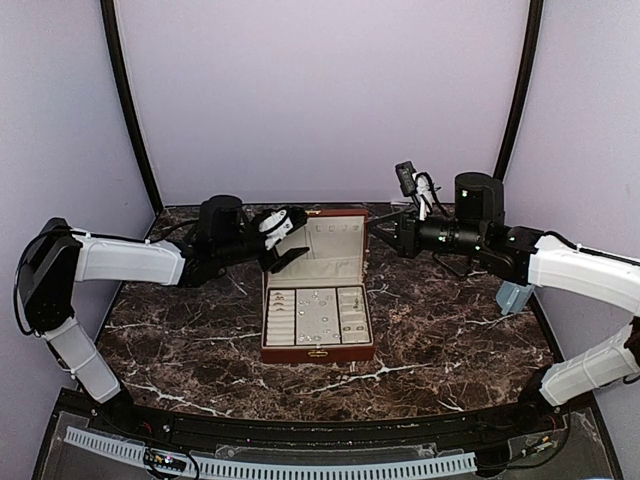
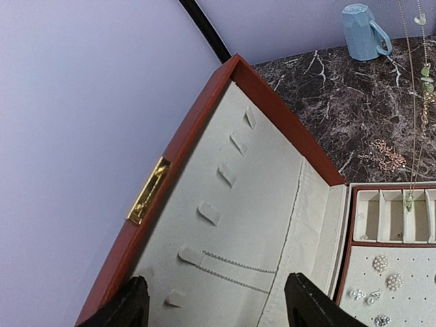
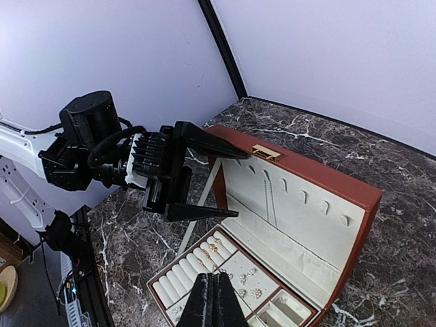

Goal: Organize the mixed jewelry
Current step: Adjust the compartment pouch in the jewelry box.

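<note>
Mixed jewelry (image 1: 318, 305) lies below the left end effector (image 1: 297, 242).

box (image 1: 318, 353) open | left end effector (image 1: 292, 246) spread at lid (image 1: 336, 240) | right end effector (image 1: 377, 237) beside lid

Pale purple walls (image 1: 320, 90) on the back, L & R sides, plain, w/ soft even light. One thin black strip (image 1: 128, 110) runs up the back L corner, another up the back R. Desk (image 1: 450, 350) is dark brown stone-look w/ white wiggly lines. Along its near edge: black rail (image 1: 330, 432) & white slotted strip (image 1: 270, 465).
</note>
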Controlling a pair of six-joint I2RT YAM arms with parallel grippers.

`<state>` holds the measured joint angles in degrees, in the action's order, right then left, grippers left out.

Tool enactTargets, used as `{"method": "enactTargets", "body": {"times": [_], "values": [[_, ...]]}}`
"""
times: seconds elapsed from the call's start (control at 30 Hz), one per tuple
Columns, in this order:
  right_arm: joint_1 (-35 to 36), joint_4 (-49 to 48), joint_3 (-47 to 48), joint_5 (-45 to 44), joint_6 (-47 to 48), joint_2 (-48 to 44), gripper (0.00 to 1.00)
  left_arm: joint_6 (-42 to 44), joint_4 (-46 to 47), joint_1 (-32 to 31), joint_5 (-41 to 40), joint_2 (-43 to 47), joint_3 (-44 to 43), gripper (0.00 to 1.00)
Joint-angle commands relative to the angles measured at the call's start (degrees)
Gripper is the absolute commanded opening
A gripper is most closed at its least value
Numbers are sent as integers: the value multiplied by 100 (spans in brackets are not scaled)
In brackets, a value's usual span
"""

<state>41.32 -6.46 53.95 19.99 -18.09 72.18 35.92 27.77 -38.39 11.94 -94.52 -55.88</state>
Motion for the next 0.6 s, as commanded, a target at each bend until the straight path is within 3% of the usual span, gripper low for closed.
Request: {"method": "enactTargets", "body": {"times": [0.0,0.23,0.57], "values": [[43,-306,-74,118,7,45,0,212,456,-84,-353,49,69,72],[43,-321,-80,172,-6,116,0,240,239,-138,-347,-79,-85,71],[43,-295,-109,147,-21,93,0,161,89,-148,-327,-76,-9,57]]}}
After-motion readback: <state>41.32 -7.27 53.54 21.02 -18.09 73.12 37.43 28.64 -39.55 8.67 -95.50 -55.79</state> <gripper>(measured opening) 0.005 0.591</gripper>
